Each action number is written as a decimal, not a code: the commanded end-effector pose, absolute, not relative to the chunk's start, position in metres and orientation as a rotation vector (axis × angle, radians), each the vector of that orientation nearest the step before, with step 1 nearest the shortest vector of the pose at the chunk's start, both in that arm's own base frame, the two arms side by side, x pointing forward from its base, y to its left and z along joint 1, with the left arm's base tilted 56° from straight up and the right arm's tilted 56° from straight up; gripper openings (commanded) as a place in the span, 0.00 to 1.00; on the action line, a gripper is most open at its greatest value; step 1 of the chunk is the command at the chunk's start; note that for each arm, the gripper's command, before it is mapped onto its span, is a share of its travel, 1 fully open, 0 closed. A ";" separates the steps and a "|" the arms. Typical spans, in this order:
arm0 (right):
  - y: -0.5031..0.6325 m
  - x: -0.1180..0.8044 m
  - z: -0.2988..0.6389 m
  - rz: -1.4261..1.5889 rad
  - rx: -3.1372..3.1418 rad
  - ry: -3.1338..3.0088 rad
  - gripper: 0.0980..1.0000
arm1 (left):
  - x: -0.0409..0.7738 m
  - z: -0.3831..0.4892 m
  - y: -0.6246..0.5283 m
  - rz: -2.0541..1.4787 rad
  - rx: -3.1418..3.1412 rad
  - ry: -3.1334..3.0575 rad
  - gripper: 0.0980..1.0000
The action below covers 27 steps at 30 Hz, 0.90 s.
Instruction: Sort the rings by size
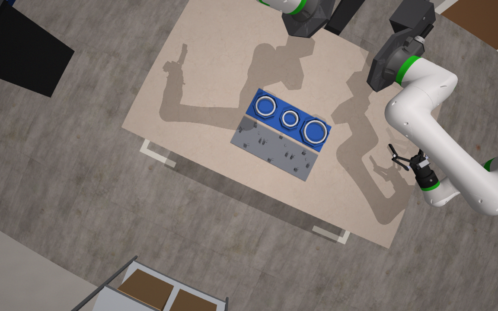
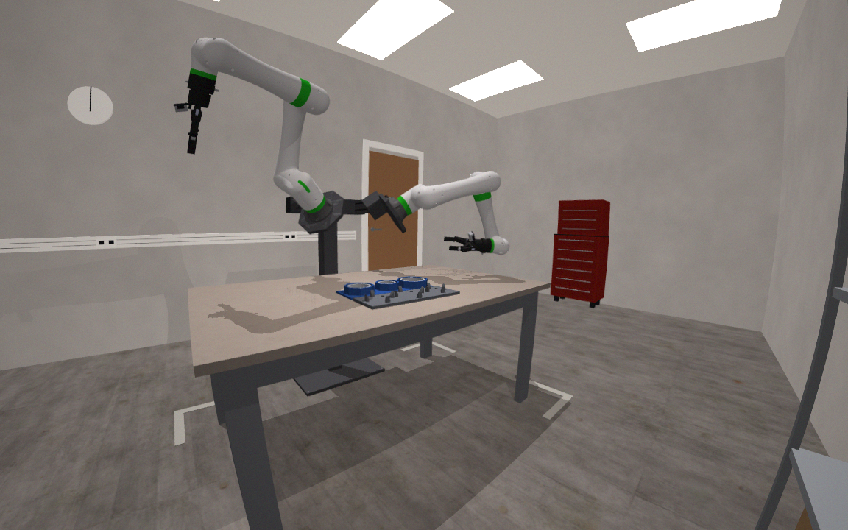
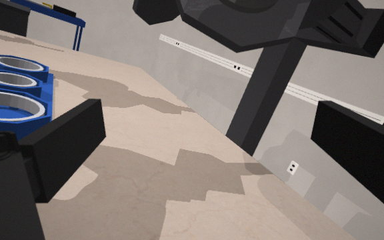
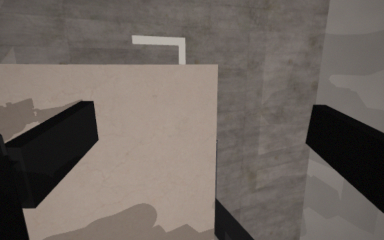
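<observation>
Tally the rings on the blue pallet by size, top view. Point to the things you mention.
Large ring point(image 1: 326, 132): 1
Medium ring point(image 1: 275, 106): 1
Small ring point(image 1: 296, 118): 1
Total: 3 rings

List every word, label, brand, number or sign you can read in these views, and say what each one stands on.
No readable text in any view.
Wall clock: no numerals can be made out on its face.
Red tool chest: no label can be read.
Blue pallet and grey plate: no size marks can be made out.
Robot arms: no brand can be read.
</observation>
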State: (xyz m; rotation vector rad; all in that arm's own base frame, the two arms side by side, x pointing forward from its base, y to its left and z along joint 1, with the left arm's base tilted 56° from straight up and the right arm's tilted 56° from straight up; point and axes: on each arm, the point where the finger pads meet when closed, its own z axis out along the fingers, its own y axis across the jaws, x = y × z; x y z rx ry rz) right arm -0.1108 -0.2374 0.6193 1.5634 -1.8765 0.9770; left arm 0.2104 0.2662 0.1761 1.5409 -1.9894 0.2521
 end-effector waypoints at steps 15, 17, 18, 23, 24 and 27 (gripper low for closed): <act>-0.237 -0.111 0.620 0.978 1.562 -1.876 1.00 | 0.280 0.088 0.194 -0.318 0.856 -2.565 1.00; -0.237 -0.111 0.620 0.978 1.562 -1.876 1.00 | 0.288 0.077 0.185 -0.389 0.759 -2.615 1.00; -0.237 -0.111 0.620 0.978 1.562 -1.876 1.00 | 0.296 0.066 0.177 -0.460 0.658 -2.660 1.00; -0.237 -0.111 0.620 0.978 1.562 -1.876 1.00 | 0.313 0.045 0.159 -0.604 0.445 -2.737 1.00; -0.237 -0.111 0.620 0.978 1.562 -1.876 1.00 | 0.313 0.045 0.159 -0.604 0.445 -2.737 1.00; -0.237 -0.111 0.620 0.978 1.562 -1.876 1.00 | 0.330 0.024 0.142 -0.746 0.223 -2.793 1.00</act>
